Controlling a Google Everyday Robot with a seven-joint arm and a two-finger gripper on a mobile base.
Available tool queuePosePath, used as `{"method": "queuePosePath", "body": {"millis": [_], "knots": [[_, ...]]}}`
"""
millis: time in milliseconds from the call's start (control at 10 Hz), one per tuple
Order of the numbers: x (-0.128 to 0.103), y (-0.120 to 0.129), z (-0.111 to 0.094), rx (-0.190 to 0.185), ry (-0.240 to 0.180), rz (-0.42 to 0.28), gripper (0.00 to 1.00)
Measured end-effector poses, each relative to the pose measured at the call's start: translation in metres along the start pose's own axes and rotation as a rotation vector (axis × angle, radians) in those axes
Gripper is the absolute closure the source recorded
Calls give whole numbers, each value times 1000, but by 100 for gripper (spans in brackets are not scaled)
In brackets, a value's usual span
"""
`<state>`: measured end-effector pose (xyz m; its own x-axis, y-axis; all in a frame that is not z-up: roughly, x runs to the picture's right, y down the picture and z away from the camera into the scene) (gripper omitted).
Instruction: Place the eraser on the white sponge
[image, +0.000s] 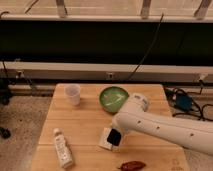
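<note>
The white sponge (104, 139) lies flat on the wooden table (80, 125), partly covered. The black eraser (114, 137) sits at the end of my arm, over the sponge's right part. My gripper (116, 134) is at the end of the big white arm that comes in from the lower right; it is right at the eraser, above the sponge. I cannot tell whether the eraser touches the sponge.
A green bowl (113, 98) stands at the back middle, a white cup (73, 94) at the back left. A white bottle (62, 148) lies at the front left. A reddish-brown pepper-shaped object (132, 165) lies at the front edge.
</note>
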<state>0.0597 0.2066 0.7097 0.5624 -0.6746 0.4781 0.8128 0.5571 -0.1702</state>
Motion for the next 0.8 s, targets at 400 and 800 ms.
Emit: {"method": "queuePosePath", "body": {"millis": [400, 800], "knots": [[-7, -4, 6, 3, -9, -15, 84], [-12, -6, 12, 5, -17, -33, 84]]}}
